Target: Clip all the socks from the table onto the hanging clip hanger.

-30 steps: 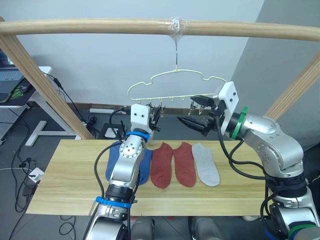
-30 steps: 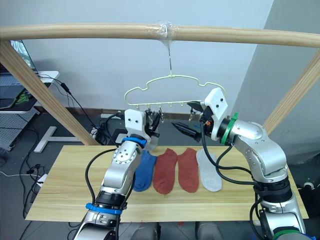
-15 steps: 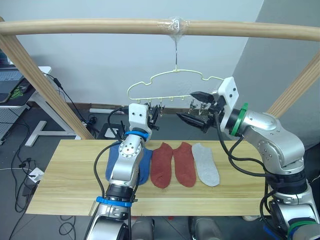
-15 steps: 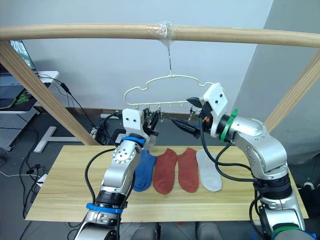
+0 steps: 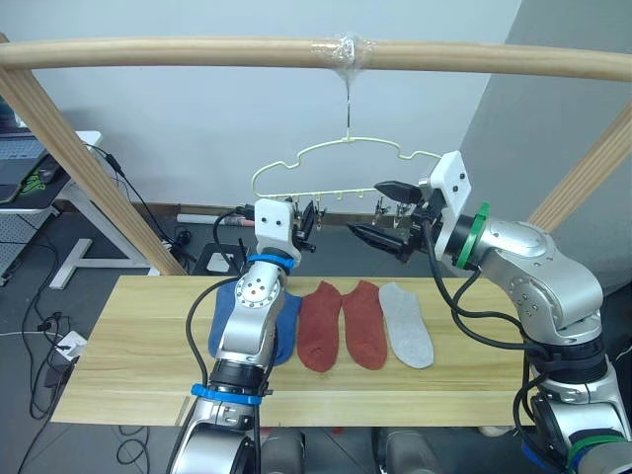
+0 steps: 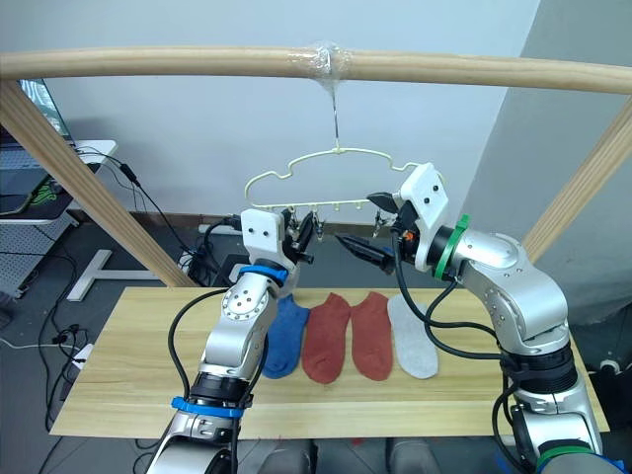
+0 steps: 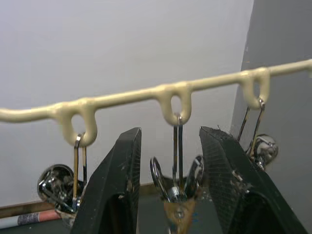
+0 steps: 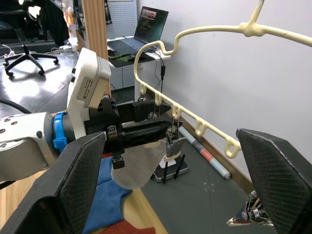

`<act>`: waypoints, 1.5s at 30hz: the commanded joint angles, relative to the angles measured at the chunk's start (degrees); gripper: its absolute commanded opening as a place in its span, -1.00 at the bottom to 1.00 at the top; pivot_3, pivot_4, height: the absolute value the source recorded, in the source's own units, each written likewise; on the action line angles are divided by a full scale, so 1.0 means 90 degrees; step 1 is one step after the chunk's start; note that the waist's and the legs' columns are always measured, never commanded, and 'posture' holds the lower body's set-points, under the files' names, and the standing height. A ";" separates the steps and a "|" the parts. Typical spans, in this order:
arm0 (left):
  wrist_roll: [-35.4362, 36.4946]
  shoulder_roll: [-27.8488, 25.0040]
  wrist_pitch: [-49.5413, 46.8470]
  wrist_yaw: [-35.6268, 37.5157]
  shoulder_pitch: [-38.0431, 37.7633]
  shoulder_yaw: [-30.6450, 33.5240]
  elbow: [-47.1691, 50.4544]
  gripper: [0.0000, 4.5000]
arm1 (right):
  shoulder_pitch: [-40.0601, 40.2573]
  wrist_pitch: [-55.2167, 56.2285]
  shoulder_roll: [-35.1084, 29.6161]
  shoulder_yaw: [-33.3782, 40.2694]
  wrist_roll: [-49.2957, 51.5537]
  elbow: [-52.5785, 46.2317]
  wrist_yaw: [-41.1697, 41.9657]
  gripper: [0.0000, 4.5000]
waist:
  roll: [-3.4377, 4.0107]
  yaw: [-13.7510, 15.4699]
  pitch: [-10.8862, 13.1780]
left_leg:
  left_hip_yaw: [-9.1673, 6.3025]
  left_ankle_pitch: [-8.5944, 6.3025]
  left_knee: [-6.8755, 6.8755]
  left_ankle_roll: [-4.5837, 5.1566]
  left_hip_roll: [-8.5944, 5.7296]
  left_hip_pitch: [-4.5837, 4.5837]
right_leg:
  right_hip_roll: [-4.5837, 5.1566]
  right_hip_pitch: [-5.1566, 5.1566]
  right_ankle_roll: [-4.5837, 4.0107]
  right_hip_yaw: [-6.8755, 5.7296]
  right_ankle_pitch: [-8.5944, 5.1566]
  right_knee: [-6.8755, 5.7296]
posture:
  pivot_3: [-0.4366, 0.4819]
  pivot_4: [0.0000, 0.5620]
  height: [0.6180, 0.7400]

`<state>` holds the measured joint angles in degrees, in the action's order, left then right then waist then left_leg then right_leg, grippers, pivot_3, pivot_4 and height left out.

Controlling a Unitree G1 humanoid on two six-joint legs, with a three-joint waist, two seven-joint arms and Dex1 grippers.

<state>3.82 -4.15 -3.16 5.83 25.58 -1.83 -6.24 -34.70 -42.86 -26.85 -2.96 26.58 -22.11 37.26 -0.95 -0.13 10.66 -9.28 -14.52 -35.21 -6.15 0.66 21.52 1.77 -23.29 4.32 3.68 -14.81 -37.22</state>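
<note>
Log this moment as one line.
left gripper: open, straddling clip on hanger | right gripper: open, by hanger's right end | table: two blue socks, two red socks, grey sock

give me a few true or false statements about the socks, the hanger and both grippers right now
1. Two rust-red socks lie side by side on the table. True.
2. The right gripper is shut on a grey sock. False: its fingers are open and hold nothing; a grey sock lies flat on the table.
3. The left gripper has a metal clip between its open fingers. True.
4. The clip hanger lies on the table. False: it hangs from the wooden pole.
5. A blue sock lies left of the red ones. True.
</note>
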 commanded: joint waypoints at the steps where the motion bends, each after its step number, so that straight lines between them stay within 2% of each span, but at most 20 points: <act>1: -0.0053 0.0025 0.0171 0.0026 0.0100 -0.0002 0.0282 -0.14 | 0.0028 0.0252 -0.0053 0.0135 0.0028 -0.0050 0.0066 1.00 | 0.0000 0.0000 0.0000 | 0.0000 0.0000 0.0000 0.0000 0.0000 0.0000 | 0.0000 0.0000 0.0000 0.0000 0.0000 0.0000 | 0.07 -0.38 1.00; 8: -0.0101 -0.0001 0.0178 0.0048 0.0051 -0.0020 0.0327 -0.14 | 0.0128 0.0346 -0.0044 0.0090 0.0015 -0.0059 0.0040 1.00 | 0.0000 0.0000 0.0000 | 0.0000 0.0000 0.0000 0.0000 0.0000 -0.0001 | 0.0000 0.0000 0.0000 0.0000 0.0000 -0.0001 | 0.07 -0.37 1.00; 11: -0.0003 0.0031 0.0147 0.0059 0.0067 0.0045 0.0346 -0.38 | 0.0134 0.0375 -0.0024 0.0067 0.0012 -0.0060 0.0023 1.00 | 0.0000 0.0000 0.0000 | 0.0000 0.0000 0.0000 0.0000 0.0000 0.0000 | 0.0000 0.0000 0.0000 0.0001 0.0000 0.0000 | 0.07 -0.37 1.00; 14: 0.0026 0.0009 0.0134 0.0078 0.0091 0.0070 0.0333 -0.74 | 0.0137 0.0414 -0.0012 0.0042 -0.0009 -0.0015 0.0028 1.00 | 0.0000 0.0000 0.0000 | 0.0000 0.0000 0.0000 0.0000 0.0000 -0.0001 | 0.0000 0.0000 0.0000 0.0000 0.0000 -0.0001 | 0.07 -0.37 1.00; 17: 0.0023 0.0005 0.0137 0.0089 0.0072 0.0067 0.0355 -0.93 | 0.0151 0.0424 -0.0021 0.0041 -0.0003 -0.0030 0.0035 1.00 | 0.0000 0.0000 0.0000 | 0.0000 0.0000 0.0000 0.0000 0.0000 -0.0001 | 0.0000 0.0000 0.0000 0.0000 0.0000 -0.0001 | 0.08 -0.37 1.00; 25: -0.0039 -0.0039 0.0077 0.0106 0.0043 0.0051 0.0427 -0.95 | 0.0168 0.0379 -0.0031 -0.0011 -0.0024 -0.0070 0.0011 1.00 | 0.0000 0.0001 0.0000 | 0.0000 0.0000 0.0000 0.0000 0.0000 -0.0001 | 0.0000 0.0000 0.0000 0.0000 0.0000 -0.0001 | 0.10 -0.38 1.00; 30: 0.0150 -0.0326 -0.0553 0.0468 -0.0026 0.0076 0.0692 -0.95 | 0.0924 0.0103 -0.0285 -0.0358 -0.0420 0.0213 -0.0143 1.00 | 0.0000 0.0015 0.0000 | -0.0001 0.0000 0.0000 -0.0001 0.0000 -0.0001 | 0.0000 0.0003 0.0000 -0.0001 0.0000 0.0000 | 0.11 -0.40 1.00; 35: 0.0599 -0.0624 -0.1253 0.0930 -0.0202 0.0231 0.1212 -0.95 | 0.1745 0.1123 -0.0541 -0.0991 -0.1281 0.1147 0.0115 1.00 | 0.0000 0.0000 0.0000 | 0.0002 0.0000 0.0000 -0.0001 -0.0001 -0.0003 | 0.0001 0.0003 0.0000 0.0002 0.0000 0.0000 | 0.11 -0.40 1.00; 40: 0.0645 -0.0829 -0.1514 0.1032 -0.0369 0.0350 0.1441 -0.95 | 0.1461 0.1996 -0.0086 -0.1267 -0.1880 0.3366 0.0049 1.00 | -0.0005 -0.0097 0.0005 | 0.0008 0.0003 0.0000 0.0004 0.0002 -0.0035 | -0.0003 0.0020 0.0001 0.0007 0.0000 -0.0015 | 0.12 -0.37 1.00; 45: 0.0598 -0.0798 -0.1530 0.0946 -0.0388 0.0341 0.1479 -0.95 | 0.1001 0.2874 0.0242 -0.1403 -0.2332 0.4997 0.0242 1.00 | -0.0006 -0.0105 0.0007 | 0.0010 0.0008 0.0000 0.0009 0.0002 -0.0051 | -0.0004 0.0022 0.0000 0.0013 -0.0002 -0.0046 | 0.14 -0.36 1.00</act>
<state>9.14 -11.40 -17.02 14.46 22.25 1.09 5.20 -23.91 -20.37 -25.23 -15.82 6.45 20.69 38.46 -1.00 -1.07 10.73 -9.16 -14.45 -35.21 -6.08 0.67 21.05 1.74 -23.10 4.32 3.82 -14.83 -37.65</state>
